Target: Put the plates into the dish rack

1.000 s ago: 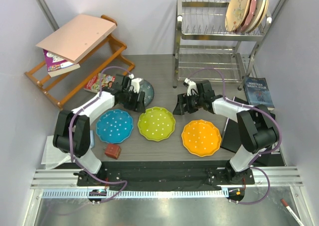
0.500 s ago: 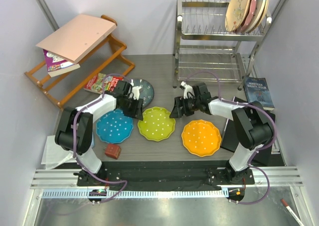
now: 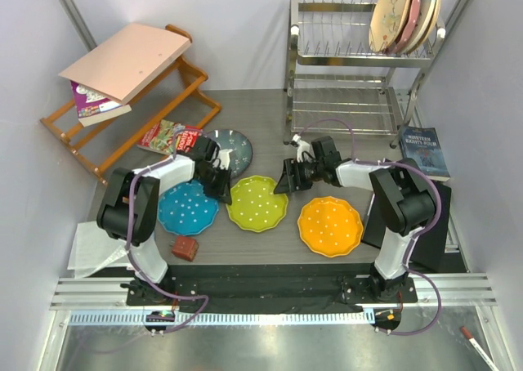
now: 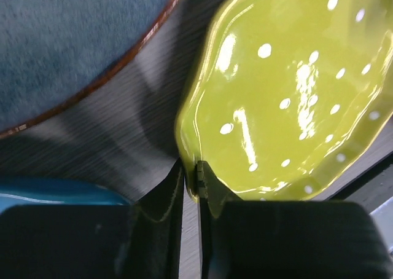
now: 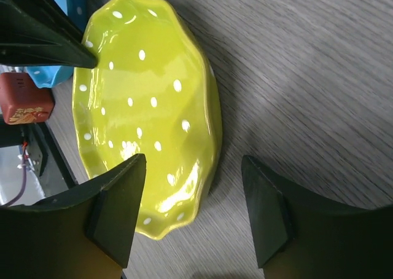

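So your left claw point(image 4: 190, 166) is squeezed down narrow on the left rim of the lime green plate point(image 3: 257, 203). One jaw is outside the edge and one is on the dotted side, with the scalloped lip pinched between them. Your right claw point(image 5: 193, 160) is spread wide at the opposite edge of that same plate. One jaw hangs over the glossy face and the other over bare worktop point(image 5: 319, 76), so the rim sits in the gap with nothing gripped. I can't tell from either wrist view whether the plate is off the surface at all. It's the middle one of the row, with the blue plate point(image 3: 188, 207) just to its left and the orange plate point(image 3: 329, 225) to its right. The dark speckled plate point(image 3: 233, 149) lies a bit farther back, right behind the left claw. None of the four is in the dish rack point(image 3: 339, 101), which stands at the far right. Three plates point(image 3: 404, 15) stand on edge at the right end of its top tier. There's also a wooden shelf point(image 3: 122, 118) at the far left, a small red-brown box point(image 3: 185, 248) just near of the blue plate, and a book point(image 3: 422, 149) beside the rack's right foot.
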Motion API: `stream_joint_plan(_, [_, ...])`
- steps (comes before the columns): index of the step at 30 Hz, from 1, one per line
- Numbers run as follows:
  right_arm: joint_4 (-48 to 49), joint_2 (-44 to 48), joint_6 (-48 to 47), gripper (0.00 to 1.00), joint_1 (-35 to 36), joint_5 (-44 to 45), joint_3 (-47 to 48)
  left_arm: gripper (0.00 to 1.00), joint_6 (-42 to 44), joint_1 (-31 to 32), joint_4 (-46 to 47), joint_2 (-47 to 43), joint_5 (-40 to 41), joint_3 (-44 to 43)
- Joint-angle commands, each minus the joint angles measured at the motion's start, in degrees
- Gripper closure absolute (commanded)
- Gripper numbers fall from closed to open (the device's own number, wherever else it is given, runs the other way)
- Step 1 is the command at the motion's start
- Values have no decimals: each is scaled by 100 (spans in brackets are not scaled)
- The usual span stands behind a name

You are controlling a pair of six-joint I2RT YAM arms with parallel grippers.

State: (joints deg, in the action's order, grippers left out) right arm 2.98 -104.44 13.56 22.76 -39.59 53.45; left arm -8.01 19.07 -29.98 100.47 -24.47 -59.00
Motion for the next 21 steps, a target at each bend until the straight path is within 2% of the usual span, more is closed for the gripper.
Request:
stream_joint_plan(1, [-489,-339,-169,33,44,-364,392,92,-87,9,-26,219,-172,-313])
stream_joint_plan(2, [-683,-392,-204,34,53,-417,446,94,-87,9,-26,271,-181,-348])
stream_joint_plan(3, [-702,-462,-222,35,53,-505,473,100,-95,9,-8,298,-233,-366])
stream_joint_plan(10, [-632,-603,-214,35,88,-883,499,100,-306,-9,439,150,-357,-296])
stream_joint_plan(18, [-1484,-884,-696,36,141,-1182,780,100,-490,-61,1001,-316,-497,-156])
stream_joint_plan(21, [-1529,-885,-688,37,158,-1296,834,100,-578,-61,1143,-422,-628,-94])
